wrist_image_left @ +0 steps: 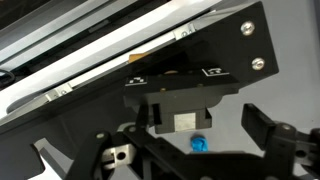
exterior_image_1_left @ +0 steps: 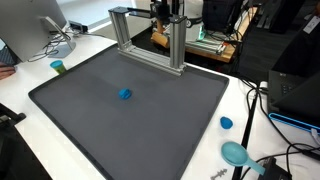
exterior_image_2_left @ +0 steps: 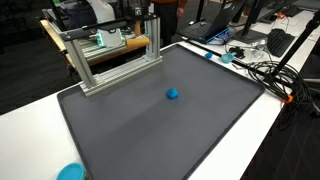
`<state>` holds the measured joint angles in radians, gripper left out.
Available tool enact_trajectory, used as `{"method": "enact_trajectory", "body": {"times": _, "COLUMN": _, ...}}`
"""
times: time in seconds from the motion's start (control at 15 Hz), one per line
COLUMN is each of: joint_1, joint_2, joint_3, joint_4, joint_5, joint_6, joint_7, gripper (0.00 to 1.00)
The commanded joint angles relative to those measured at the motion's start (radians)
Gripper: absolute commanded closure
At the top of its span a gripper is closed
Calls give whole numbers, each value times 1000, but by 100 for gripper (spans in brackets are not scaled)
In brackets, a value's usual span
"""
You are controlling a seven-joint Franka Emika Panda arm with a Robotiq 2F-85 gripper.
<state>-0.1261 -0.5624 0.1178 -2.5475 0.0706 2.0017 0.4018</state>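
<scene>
**Hand open and empty; small blue object on the mat, untouched.**

Wrist view: the hand (wrist_image_left: 150, 135) has its dark fingers (wrist_image_left: 268, 128) spread wide at either side of the view, with nothing between the pads. A black screwed plate (wrist_image_left: 225, 50) fills the upper part, and the small blue object (wrist_image_left: 197, 143) shows tiny between the fingers. Only this view shows how the hand stands. In both exterior views the blue object (exterior_image_1_left: 125, 94) lies alone near the middle of the dark mat (exterior_image_1_left: 130, 130) on the white bench (exterior_image_1_left: 20, 95). It is well apart from the aluminium frame (exterior_image_1_left: 150, 35) at the mat's far edge. An exterior view adds a blue cap (exterior_image_1_left: 226, 123) and a teal dish (exterior_image_1_left: 236, 152) on the bench just beside the mat.
</scene>
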Motion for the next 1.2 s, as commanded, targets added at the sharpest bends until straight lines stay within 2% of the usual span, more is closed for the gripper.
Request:
{"method": "enact_trajectory", "body": {"times": 0.0, "joint_1": 6, "joint_2": -1, "joint_3": 15, "joint_4": -28, "joint_5": -32, "joint_6": 64, "joint_7": 52, "gripper": 3}}
{"method": "enact_trajectory", "body": {"times": 0.27, "joint_1": -2, "joint_2": 7, "joint_3": 22, "joint_4": -44, "joint_5": -69, "joint_6": 53, "joint_7": 74, "gripper": 1}}
{"method": "enact_trajectory", "body": {"times": 0.47, "joint_1": 5, "joint_2": 0, "joint_3": 18, "joint_4": -59, "joint_5": -69, "joint_6": 36, "joint_7": 82, "gripper": 24}}
{"method": "enact_trajectory", "body": {"times": 0.67, "joint_1": 12, "joint_2": -8, "joint_3": 17, "joint_4": -74, "joint_5": -59, "joint_6": 38, "joint_7": 81, "gripper": 42}}
{"method": "enact_trajectory", "body": {"times": 0.8, "joint_1": 11, "joint_2": -10, "joint_3": 19, "joint_4": -77, "joint_5": -61, "joint_6": 36, "joint_7": 86, "gripper": 51}}
{"method": "enact_trajectory", "body": {"times": 0.87, "joint_1": 11, "joint_2": -12, "joint_3": 19, "joint_4": -80, "joint_5": -61, "joint_6": 38, "joint_7": 88, "gripper": 48}}
{"method": "enact_trajectory", "body": {"times": 0.93, "joint_1": 11, "joint_2": -13, "joint_3": 20, "joint_4": -82, "joint_5": -60, "joint_6": 41, "joint_7": 91, "gripper": 72}}
{"method": "enact_trajectory", "body": {"times": 1.13, "joint_1": 12, "joint_2": -22, "joint_3": 13, "joint_4": -75, "joint_5": -54, "joint_6": 59, "joint_7": 87, "gripper": 78}}
